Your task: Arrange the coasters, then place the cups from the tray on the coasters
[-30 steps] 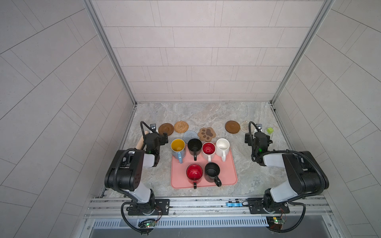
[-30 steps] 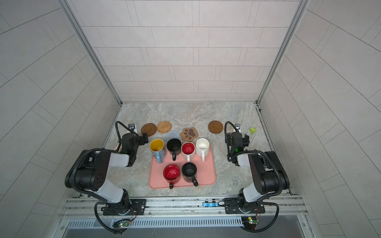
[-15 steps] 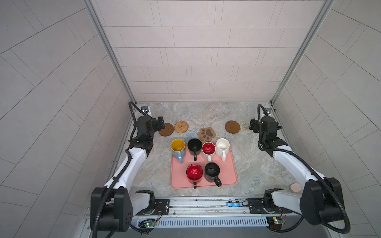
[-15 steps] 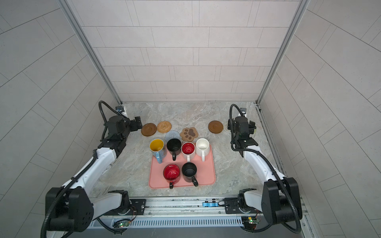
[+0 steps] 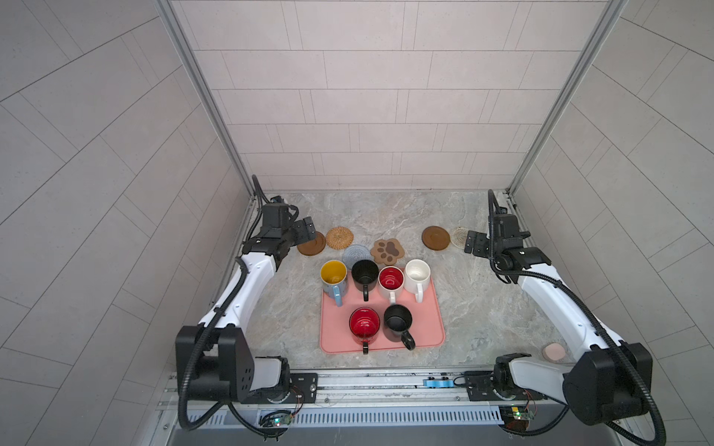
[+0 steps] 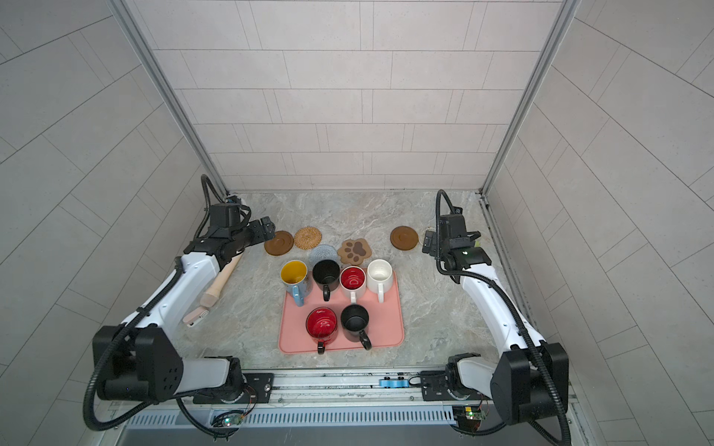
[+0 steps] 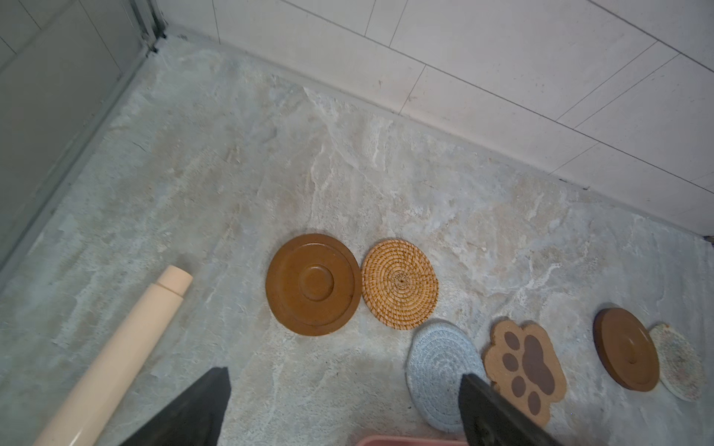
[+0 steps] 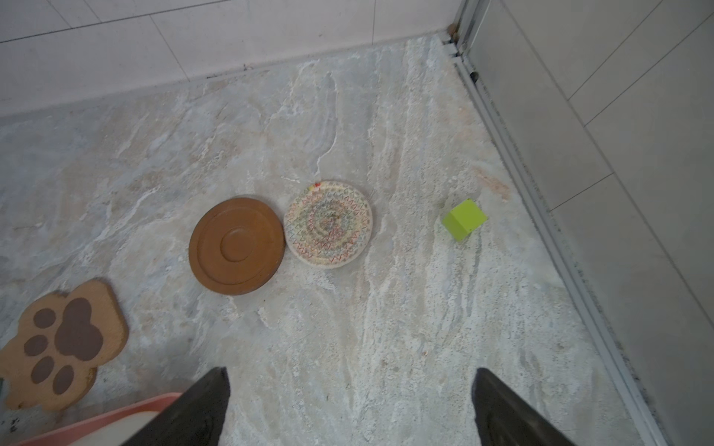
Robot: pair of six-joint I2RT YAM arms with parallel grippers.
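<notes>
- Top views, both: coasters (image 5: pixel 339 238) strung unevenly mid-frame above tray (image 5: pixel 429 320); cups (image 5: pixel 364 323) all aboard.
- Arranging step, seemingly unstarted.
- Empty, wide open: left jaws, right jaws.
- Next: spacing touching coasters apart.

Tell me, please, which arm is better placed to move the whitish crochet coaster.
Probably right: the right gripper hangs open beside the whitish crochet coaster; the left gripper is across the table.

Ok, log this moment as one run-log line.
left gripper: open, empty, by brown coaster | right gripper: open, empty, by whitish coaster | cups: six on tray | coasters: six on table, none bearing a cup
</notes>
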